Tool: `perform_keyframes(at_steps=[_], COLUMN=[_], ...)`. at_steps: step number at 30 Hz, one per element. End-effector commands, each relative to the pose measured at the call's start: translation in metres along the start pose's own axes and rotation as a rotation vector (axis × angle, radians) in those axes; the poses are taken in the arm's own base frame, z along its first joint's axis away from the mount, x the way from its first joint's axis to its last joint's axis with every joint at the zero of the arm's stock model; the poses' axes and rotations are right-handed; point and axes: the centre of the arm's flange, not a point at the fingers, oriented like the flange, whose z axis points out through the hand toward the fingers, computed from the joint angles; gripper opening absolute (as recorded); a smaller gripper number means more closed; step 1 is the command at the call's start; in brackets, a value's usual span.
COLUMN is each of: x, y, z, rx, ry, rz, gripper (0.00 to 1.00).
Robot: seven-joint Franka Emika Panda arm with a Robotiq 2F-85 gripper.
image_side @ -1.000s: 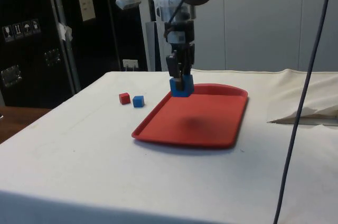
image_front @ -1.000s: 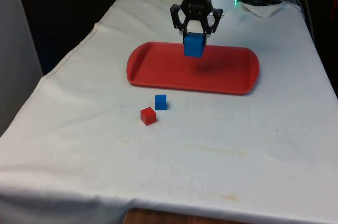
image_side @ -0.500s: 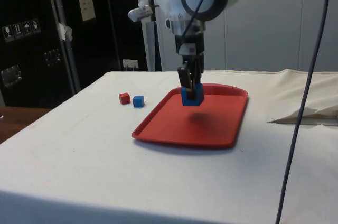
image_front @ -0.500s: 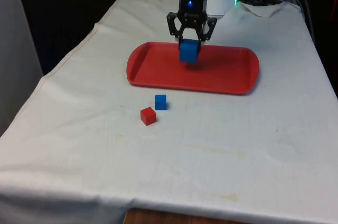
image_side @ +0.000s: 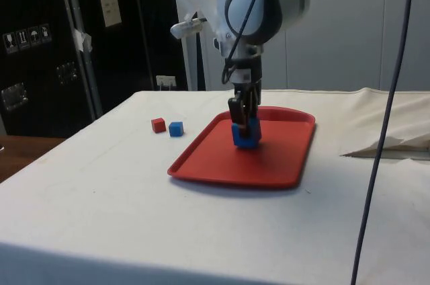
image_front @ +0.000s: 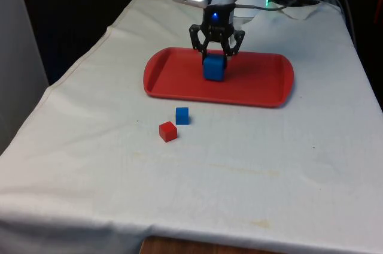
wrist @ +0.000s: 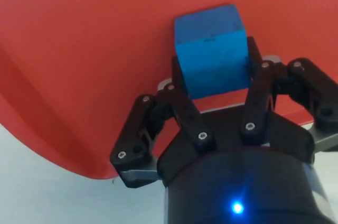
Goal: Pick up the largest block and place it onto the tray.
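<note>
While the small red block [image_front: 168,131] and the small blue block [image_front: 182,115] sit just beside each other on the white-clothed table [image_front: 251,164], toward the front view's left and in front of the red tray [image_front: 263,83], the tool [image_front: 214,57] stands over the tray's middle. Its fingers are clamped on the large blue block [image_front: 213,68], which is low over the tray floor, seemingly touching it.
</note>
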Motion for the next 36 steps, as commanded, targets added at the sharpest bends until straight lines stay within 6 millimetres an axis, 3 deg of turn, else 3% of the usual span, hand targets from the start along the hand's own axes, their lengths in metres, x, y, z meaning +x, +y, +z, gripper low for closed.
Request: perform_keyframes(at_steps=[1, 4, 6, 10, 11, 12, 14, 15, 28, 36], x=[0.000, 0.000, 0.000, 0.000, 0.000, 0.000, 0.000, 0.000, 0.008, 0.030], y=[-0.002, -0.001, 0.000, 0.000, -0.001, -0.001, 0.000, 0.000, -0.001, 0.001], z=[-0.004, -0.002, -0.001, 0.000, 0.000, 0.000, 0.000, 0.000, -0.009, -0.038], rx=[0.014, 0.009, 0.007, 0.001, 0.004, 0.004, 0.003, 0.003, 0.010, 0.036], ry=[0.010, 0.005, 0.004, 0.001, 0.002, 0.002, 0.002, 0.001, 0.022, 0.036], rz=[-0.002, 0.000, 0.000, 0.000, -0.001, 0.000, 0.000, 0.001, 0.001, -0.007], gripper=[0.00, 0.00, 0.08, 0.45, 0.45, 0.55, 0.90, 0.98, 1.00, 1.00])
